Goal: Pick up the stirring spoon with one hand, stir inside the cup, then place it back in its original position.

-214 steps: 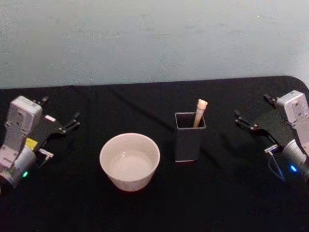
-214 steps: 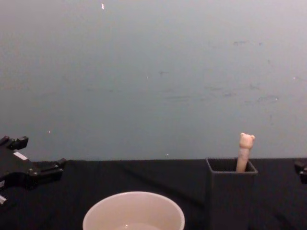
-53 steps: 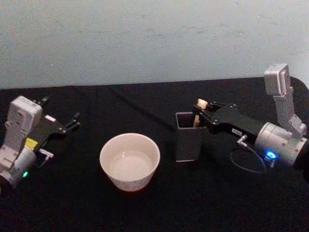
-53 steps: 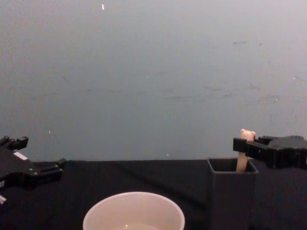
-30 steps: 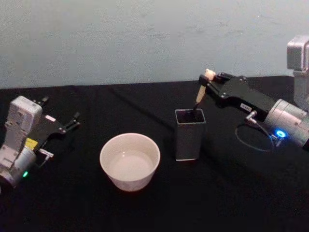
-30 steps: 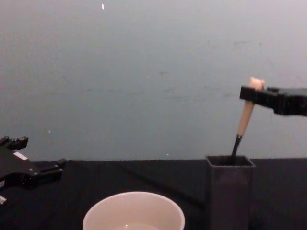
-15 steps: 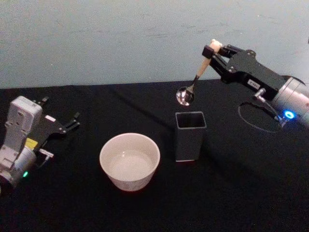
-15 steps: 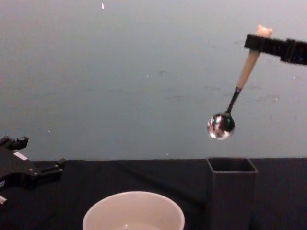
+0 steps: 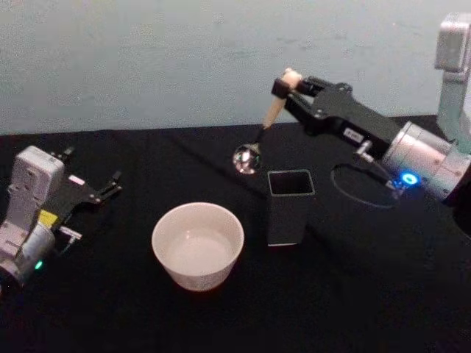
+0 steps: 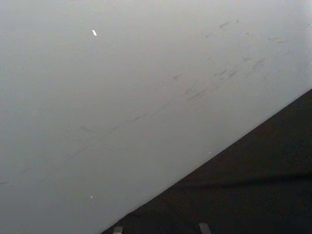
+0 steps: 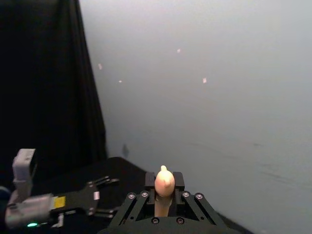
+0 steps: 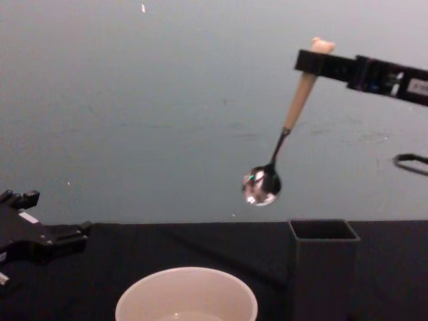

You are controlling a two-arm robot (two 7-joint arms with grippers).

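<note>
Swinging left, the right gripper (image 9: 283, 83), fingers clamped on the bear-topped beige handle, has lifted the slim silver-bowled stirring spoon (image 9: 265, 126) clear of the dark grey square holder (image 9: 288, 217). It hangs above and just left of the holder, short of the wide cream-white cup (image 9: 196, 278). The left gripper (image 9: 103, 190) idles far left of the holder, fingers spread and empty.

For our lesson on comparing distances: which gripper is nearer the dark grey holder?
Right. The right gripper hangs above the holder, slightly toward the cup, holding the stirring spoon. The left gripper rests far to the left, beyond the cup.
</note>
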